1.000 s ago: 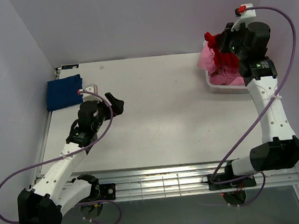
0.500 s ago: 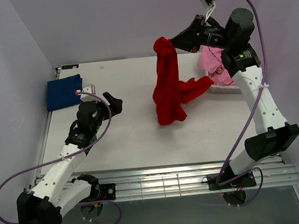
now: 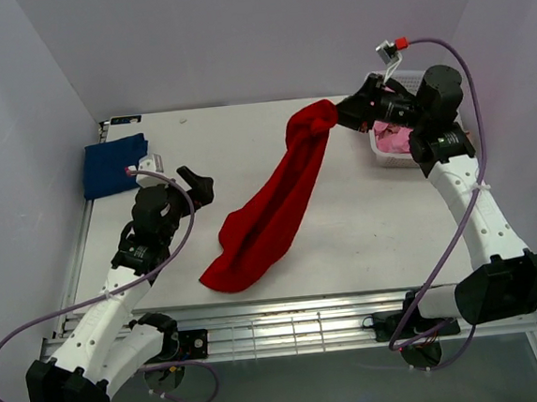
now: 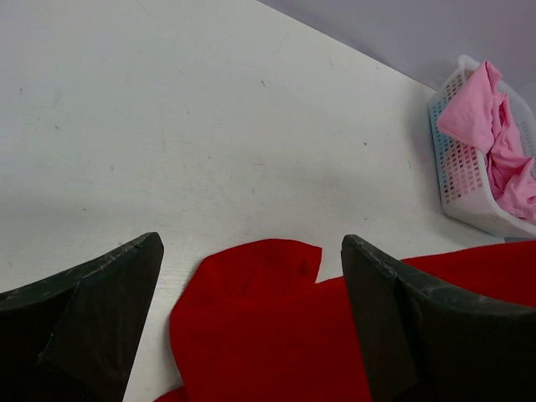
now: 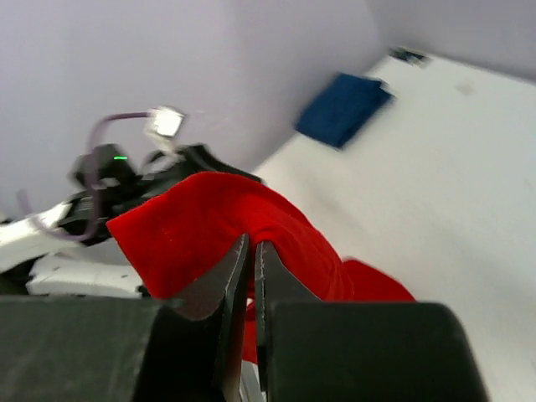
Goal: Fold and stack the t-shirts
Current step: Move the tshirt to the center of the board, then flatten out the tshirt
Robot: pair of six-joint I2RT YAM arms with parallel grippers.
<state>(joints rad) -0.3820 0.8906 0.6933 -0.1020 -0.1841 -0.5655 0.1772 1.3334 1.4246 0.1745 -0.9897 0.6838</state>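
My right gripper [image 3: 341, 113] is shut on one end of the bright red t-shirt [image 3: 269, 210]. The shirt stretches diagonally from the gripper down to the table's front left, its lower end lying on the table. In the right wrist view the jaws pinch a fold of red cloth [image 5: 201, 222]. My left gripper [image 3: 199, 181] is open and empty, above the table left of the shirt; its wrist view shows the shirt's lower end [image 4: 268, 327] between its fingers. A folded navy blue t-shirt [image 3: 113, 165] lies at the back left. Pink shirts [image 3: 397, 139] lie in the basket.
A white lattice basket [image 3: 387, 157] stands at the back right, also seen in the left wrist view [image 4: 456, 167]. Purple walls close in the table on the left, back and right. A metal rail runs along the front edge [image 3: 289, 331].
My right gripper lifted the red shirt out of the basket, swung it left, then moved it toward the front so the cloth now drapes diagonally onto the table. The left arm shifted slightly.
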